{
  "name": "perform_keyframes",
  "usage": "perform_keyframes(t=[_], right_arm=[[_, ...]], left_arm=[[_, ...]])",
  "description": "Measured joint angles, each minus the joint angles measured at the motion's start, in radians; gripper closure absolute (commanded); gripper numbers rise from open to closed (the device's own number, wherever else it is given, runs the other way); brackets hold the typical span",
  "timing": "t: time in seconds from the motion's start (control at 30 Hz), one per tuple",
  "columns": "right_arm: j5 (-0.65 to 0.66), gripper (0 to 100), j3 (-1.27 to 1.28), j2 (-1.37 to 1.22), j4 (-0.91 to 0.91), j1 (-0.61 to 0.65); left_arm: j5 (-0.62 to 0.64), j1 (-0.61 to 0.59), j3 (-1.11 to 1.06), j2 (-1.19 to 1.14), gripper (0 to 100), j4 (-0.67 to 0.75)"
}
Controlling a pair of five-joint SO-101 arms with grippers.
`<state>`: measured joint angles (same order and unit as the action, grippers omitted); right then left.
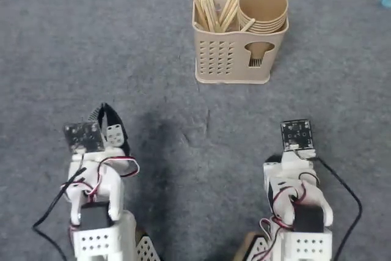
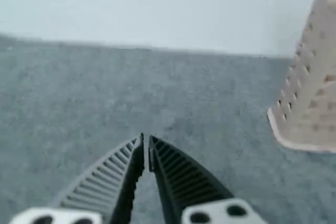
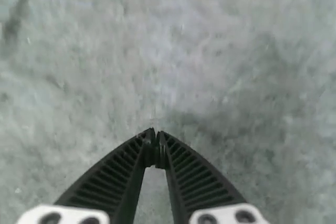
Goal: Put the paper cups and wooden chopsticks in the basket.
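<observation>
A beige perforated basket [image 1: 235, 59] stands at the far middle of the table. Inside it a stack of brown paper cups [image 1: 264, 7] fills the right side and several wooden chopsticks [image 1: 214, 5] stand upright on the left. My left gripper [image 2: 145, 141] is shut with nothing in it, low over the grey mat at the near left [image 1: 105, 111]. The basket's wall [image 2: 310, 103] shows off to one side of it. My right gripper [image 3: 155, 136] is shut and empty, pointing down at the mat at the near right.
A grey felt mat [image 1: 183, 120] covers the table. A pale wall [image 2: 157, 9] rises beyond its far edge. Open mat lies between the two arms and the basket.
</observation>
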<state>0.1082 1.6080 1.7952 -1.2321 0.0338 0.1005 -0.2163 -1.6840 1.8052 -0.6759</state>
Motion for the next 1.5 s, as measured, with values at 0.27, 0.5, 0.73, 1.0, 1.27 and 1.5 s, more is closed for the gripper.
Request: perform_keyframes(t=[0.27, 0.5, 0.73, 1.0, 1.27, 1.5], right_arm=[[0.000, 99.0, 0.055, -0.002, 0.000, 0.000], [0.006, 99.1, 0.055, -0.002, -0.064, 0.000], [0.006, 99.1, 0.055, -0.002, -0.074, -0.008], [0.006, 99.1, 0.055, -0.002, -0.074, -0.006], [0.006, 99.1, 0.055, -0.002, -0.074, -0.006], [0.006, 99.1, 0.055, -0.002, -0.074, -0.006]], left_arm=[[-0.014, -0.006, -0.003, 0.000, 99, -0.158], [-0.018, -0.008, -0.003, 0.000, 99, -0.391], [-0.018, -0.008, -0.003, 0.000, 99, -0.578], [-0.015, -0.008, -0.003, 0.000, 99, -0.582], [-0.015, -0.008, -0.003, 0.000, 99, -0.582], [-0.015, -0.008, -0.003, 0.000, 99, -0.582]])
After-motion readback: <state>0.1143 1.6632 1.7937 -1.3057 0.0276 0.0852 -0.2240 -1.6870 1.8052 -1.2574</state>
